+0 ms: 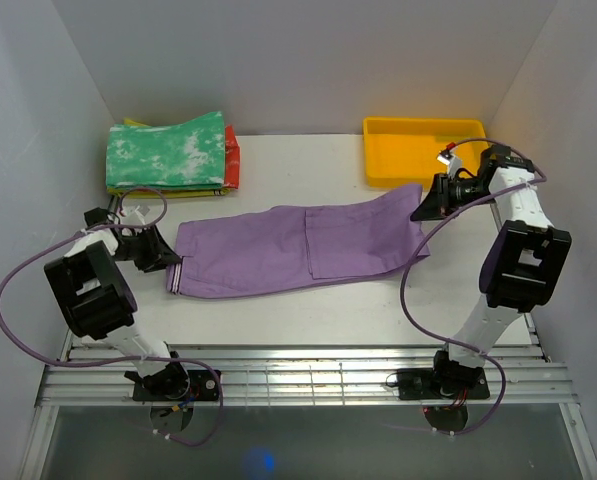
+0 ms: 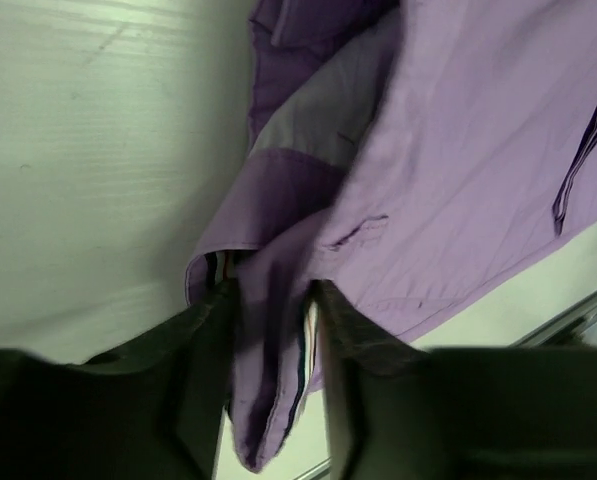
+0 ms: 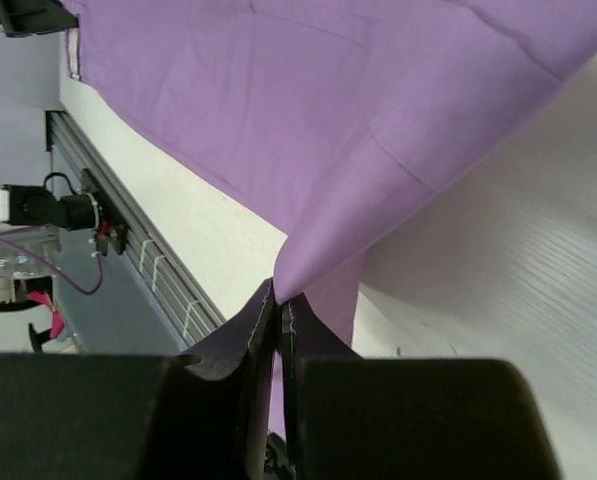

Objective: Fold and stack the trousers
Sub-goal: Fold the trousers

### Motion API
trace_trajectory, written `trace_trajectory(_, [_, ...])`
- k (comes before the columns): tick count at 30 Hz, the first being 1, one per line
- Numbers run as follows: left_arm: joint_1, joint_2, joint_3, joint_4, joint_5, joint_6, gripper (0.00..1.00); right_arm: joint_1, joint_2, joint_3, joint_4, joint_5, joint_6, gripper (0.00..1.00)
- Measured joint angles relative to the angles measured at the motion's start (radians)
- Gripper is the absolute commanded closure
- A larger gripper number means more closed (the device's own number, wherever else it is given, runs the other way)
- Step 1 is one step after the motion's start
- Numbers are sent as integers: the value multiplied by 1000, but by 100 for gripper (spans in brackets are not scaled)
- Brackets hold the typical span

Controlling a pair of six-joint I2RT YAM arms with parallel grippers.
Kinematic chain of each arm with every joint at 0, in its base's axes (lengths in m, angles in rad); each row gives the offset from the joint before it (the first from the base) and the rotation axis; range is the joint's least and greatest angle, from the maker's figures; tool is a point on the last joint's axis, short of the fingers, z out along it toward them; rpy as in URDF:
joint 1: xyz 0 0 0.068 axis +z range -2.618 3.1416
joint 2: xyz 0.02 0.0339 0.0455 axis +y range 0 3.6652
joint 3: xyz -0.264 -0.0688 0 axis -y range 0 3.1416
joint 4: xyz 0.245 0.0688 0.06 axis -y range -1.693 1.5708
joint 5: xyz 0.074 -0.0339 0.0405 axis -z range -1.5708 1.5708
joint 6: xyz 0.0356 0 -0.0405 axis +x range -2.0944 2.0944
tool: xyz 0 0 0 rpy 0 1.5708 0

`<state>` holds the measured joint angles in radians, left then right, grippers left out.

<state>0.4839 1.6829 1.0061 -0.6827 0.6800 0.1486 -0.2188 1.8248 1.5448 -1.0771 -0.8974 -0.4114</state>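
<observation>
The lilac trousers [image 1: 298,250] lie flat across the middle of the table, waistband to the left, leg ends to the right. My left gripper [image 1: 168,262] is at the waistband end. In the left wrist view its jaws [image 2: 270,290] stand either side of a bunched fold of the striped waistband [image 2: 268,400], with a sliver of table showing beside the right finger. My right gripper [image 1: 423,212] holds the leg end lifted off the table. In the right wrist view it [image 3: 280,297] is shut on a corner of the purple cloth [image 3: 308,120].
A stack of folded garments [image 1: 168,152], green-and-white on top, sits at the back left. A yellow tray [image 1: 418,150] stands at the back right, just behind the right gripper. A slatted metal rail [image 1: 298,375] runs along the near edge.
</observation>
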Motion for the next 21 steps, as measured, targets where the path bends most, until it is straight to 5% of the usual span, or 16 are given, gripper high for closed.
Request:
trace_trajectory(1, [-2,5,-5,5,11,-3,67,13,-1,-3,9,-13,24,92])
trace_trajectory(2, [-2,11,-8,9,24,-3,89,28,-2,-4,17,-27,49,92])
trace_trajectory(4, [-2,16,-11,19,46,-10,100,64,-6,-8,52,-49,106,92])
trace_trajectory(21, [-88,-29,-172,167,136,-107,100,605,-6,-64,713,-19,778,92])
